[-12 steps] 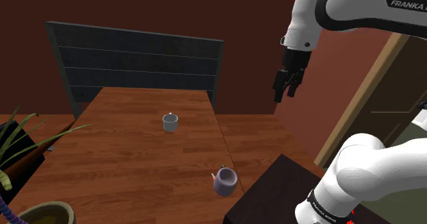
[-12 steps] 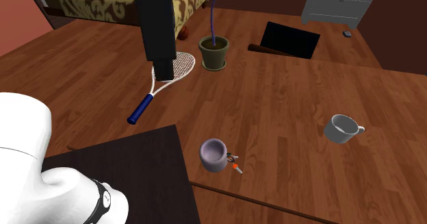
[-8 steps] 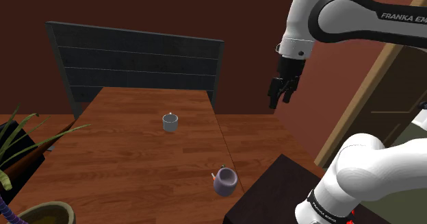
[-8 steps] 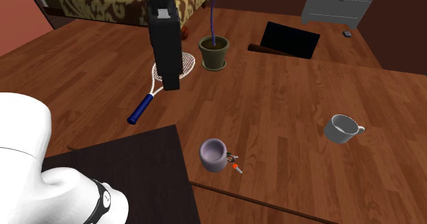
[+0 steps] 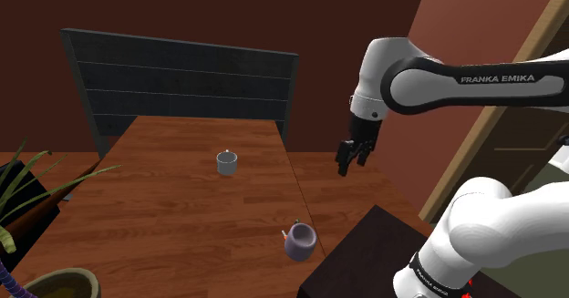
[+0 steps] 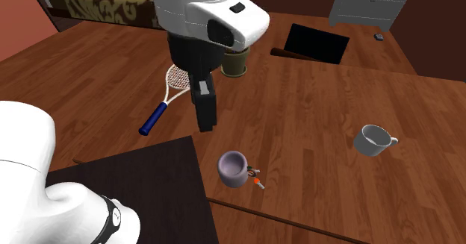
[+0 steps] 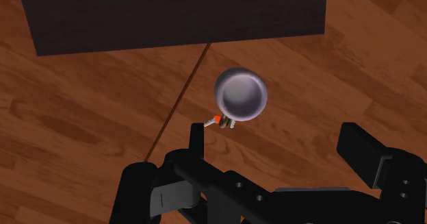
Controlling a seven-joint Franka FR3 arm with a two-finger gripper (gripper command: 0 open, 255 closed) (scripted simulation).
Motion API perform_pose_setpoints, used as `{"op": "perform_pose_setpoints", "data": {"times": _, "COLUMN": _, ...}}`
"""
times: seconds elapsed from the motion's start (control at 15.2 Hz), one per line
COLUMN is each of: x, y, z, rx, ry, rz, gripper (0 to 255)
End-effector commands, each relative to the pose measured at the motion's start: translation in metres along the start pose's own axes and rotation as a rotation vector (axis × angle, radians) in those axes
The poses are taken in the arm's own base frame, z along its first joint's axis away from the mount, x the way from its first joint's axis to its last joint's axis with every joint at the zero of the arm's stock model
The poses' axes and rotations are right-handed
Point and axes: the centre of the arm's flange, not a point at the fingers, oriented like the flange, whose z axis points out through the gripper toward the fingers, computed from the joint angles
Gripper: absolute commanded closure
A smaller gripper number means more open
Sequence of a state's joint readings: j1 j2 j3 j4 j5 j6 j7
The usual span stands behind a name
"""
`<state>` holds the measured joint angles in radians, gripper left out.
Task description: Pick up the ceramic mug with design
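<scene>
A lilac-grey mug [image 5: 300, 242] with a small orange and white figure at its handle stands upright on the wooden surface [image 5: 182, 214], close to the dark stand [image 5: 365, 260]. It appears in the second exterior view as the mug [image 6: 233, 168] and in the wrist view as the mug [image 7: 240, 94], ahead of the fingers and nearer the left one. My gripper [image 5: 351, 155] hangs in the air well above the mug, pointing down, also seen as the gripper [image 6: 205, 119]. In the wrist view the gripper [image 7: 277, 147] is open, with nothing between its fingers.
A plain grey mug [image 5: 226, 163] stands farther out on the wood, the same mug [image 6: 371, 139]. A tennis racket [image 6: 175, 86], a potted plant [image 6: 233, 60] and a bed [image 6: 112, 0] lie beyond. A dark slatted panel [image 5: 182, 77] backs the surface.
The arm has swung down and toward the shoulder view's left, bringing the gripper lower and closer over the lilac mug. The fingers stay open. Neither mug has moved.
</scene>
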<state>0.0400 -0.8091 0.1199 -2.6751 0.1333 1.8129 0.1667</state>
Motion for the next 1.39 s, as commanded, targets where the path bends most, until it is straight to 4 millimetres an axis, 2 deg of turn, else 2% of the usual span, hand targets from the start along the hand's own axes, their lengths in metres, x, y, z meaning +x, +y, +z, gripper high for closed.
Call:
{"op": "perform_pose_setpoints", "data": {"times": 0.0, "x": 0.006, "y": -0.010, "z": 0.025, "rx": 0.001, "ry": 0.010, "rz": 0.004, "gripper": 0}}
{"op": "perform_pose_setpoints", "data": {"times": 1.32, "x": 0.071, "y": -0.065, "z": 0.272, "rx": 0.004, "ry": 0.081, "rz": 0.030, "gripper": 0}}
